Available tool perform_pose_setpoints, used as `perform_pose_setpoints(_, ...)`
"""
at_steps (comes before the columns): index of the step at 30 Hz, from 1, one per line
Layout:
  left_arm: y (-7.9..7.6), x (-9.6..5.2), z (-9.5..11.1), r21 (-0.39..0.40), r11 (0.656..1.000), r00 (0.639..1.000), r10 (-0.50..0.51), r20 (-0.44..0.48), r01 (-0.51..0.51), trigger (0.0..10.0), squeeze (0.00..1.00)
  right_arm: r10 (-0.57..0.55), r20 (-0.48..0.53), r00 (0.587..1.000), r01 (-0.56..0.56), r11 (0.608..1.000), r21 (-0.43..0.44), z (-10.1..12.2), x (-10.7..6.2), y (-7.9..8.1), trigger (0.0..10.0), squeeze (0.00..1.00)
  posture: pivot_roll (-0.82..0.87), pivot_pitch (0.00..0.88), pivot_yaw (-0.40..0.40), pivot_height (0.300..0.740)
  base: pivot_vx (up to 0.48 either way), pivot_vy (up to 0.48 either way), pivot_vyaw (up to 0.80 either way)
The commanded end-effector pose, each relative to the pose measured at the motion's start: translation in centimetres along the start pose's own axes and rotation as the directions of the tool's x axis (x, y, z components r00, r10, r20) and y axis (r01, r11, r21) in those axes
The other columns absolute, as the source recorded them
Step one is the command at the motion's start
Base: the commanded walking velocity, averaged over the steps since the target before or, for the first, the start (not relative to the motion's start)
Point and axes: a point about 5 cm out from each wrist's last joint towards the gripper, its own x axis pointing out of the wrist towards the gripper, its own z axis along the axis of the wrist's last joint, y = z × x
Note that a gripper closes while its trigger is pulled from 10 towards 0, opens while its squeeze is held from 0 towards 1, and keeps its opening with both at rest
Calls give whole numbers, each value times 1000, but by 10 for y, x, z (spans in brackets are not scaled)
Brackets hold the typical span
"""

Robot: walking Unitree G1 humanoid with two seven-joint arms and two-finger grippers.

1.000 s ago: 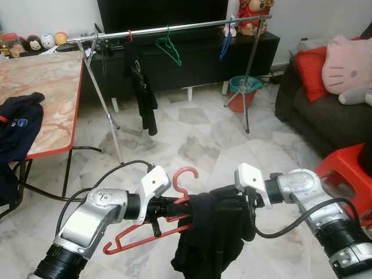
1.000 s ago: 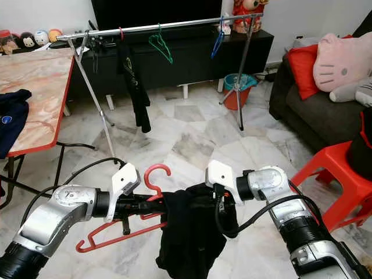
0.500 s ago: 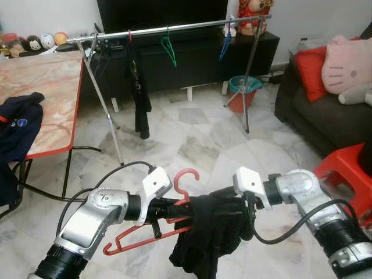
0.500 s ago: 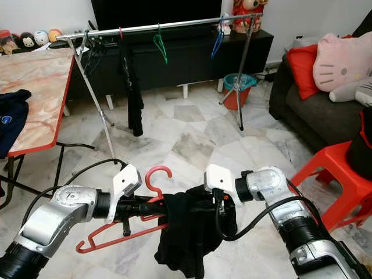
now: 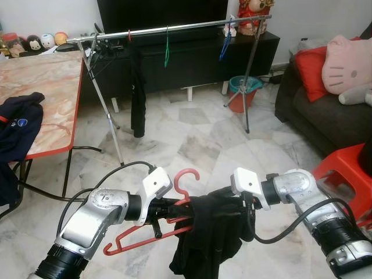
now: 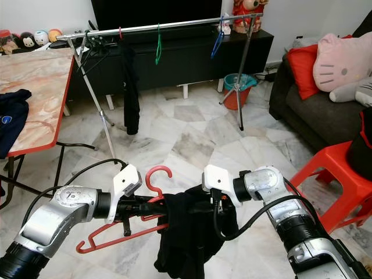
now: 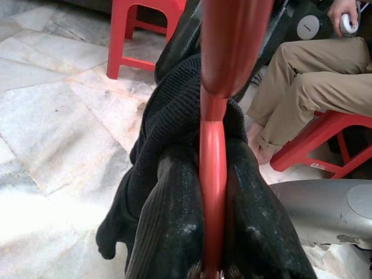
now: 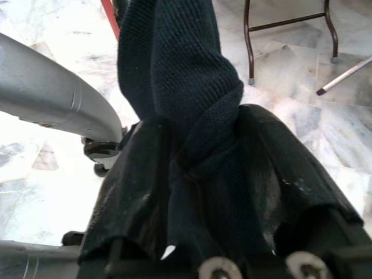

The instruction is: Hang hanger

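A red hanger (image 5: 185, 177) is held low in front of me, hook up, with my left gripper (image 5: 170, 207) shut on its neck. In the left wrist view the black fingers (image 7: 168, 232) press against the red stem (image 7: 213, 145) from both sides. A black knitted garment (image 5: 209, 241) drapes over the hanger's right shoulder and hangs down. My right gripper (image 5: 233, 204) is shut on that cloth; its fingers (image 8: 133, 197) clamp a bunched fold (image 8: 186, 87). The silver clothes rail (image 5: 174, 28) stands across the room, well beyond both grippers.
On the rail hang a black garment (image 5: 137, 87), a green hanger (image 5: 167, 49) and a blue hanger (image 5: 225, 42). A red-edged marble table (image 5: 52, 81) with dark clothes (image 5: 17, 125) is on the left; a sofa (image 5: 325, 119) and red stool (image 5: 343, 171) are on the right. A seated person's leg (image 7: 302, 87) is nearby.
The black garment and green hanger on the rail have swung round to edge-on. My right gripper has stayed nearly in place with the cloth. The left gripper holds still.
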Motion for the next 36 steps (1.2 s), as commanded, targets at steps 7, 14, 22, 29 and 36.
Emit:
perform_pose_setpoints(7,0,-3,20,54,999,996,-1,85,-4,10000,0,58,-46,997,-58,998,-1,-5,1,3,10000,0,77,0,3,740,0,0,0)
perform_pose_setpoints(14,0,-3,20,53,999,997,2,82,-7,10000,0,-4,-96,995,3,1000,-17,-9,0,-3,10000,0,78,0,4,740,0,0,0)
perform_pose_setpoints(22,0,-2,20,51,999,996,2,84,-7,10000,0,-21,-93,995,20,1000,-10,-9,0,-5,10000,0,79,0,2,740,0,0,0)
perform_pose_setpoints(29,1,-3,20,53,999,996,8,85,-13,10000,0,11,-60,998,-12,1000,-5,-7,3,-4,0,0,81,0,2,740,0,0,0)
perform_pose_setpoints(36,0,-2,20,53,999,996,5,86,-9,10000,0,6,-45,999,-7,1000,-5,-4,3,-5,0,0,80,0,1,740,0,0,0)
